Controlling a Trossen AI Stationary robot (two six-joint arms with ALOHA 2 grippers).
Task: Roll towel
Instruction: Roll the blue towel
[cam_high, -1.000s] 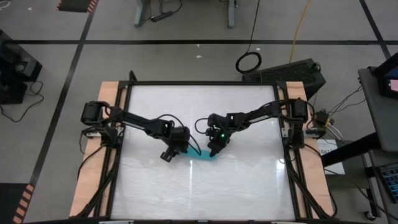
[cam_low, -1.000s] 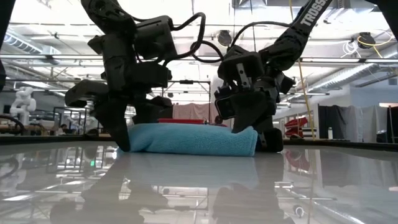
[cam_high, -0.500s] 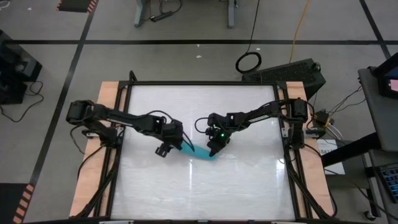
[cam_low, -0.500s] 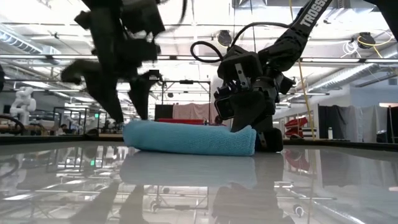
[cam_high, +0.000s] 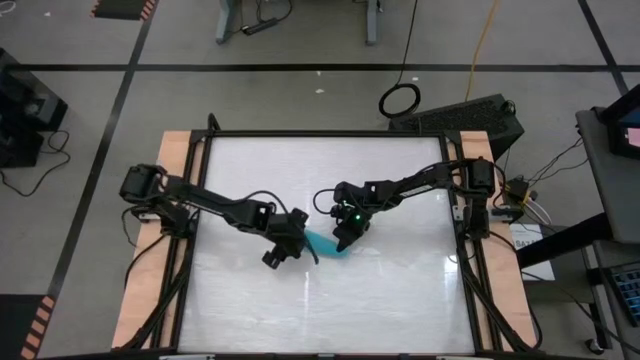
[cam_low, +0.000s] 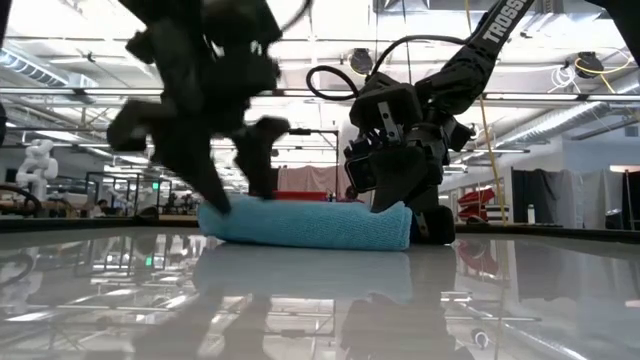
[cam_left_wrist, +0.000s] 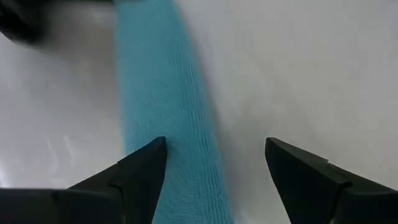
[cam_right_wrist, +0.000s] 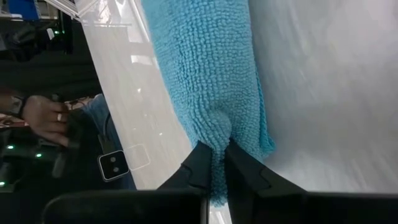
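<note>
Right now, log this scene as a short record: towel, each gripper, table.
towel: teal towel, rolled into a long bundle, lying on the table
left gripper: left gripper open, fingers down at one end of the towel, not closed on it
right gripper: right gripper shut on the towel's other end, cloth pinched between its fingers
table: white table, glossy, towel near its middle
task state: roll formed, right grip not yet released

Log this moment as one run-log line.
towel: rolled, on table | left claw: open at one end | right claw: shut on towel's other end
</note>
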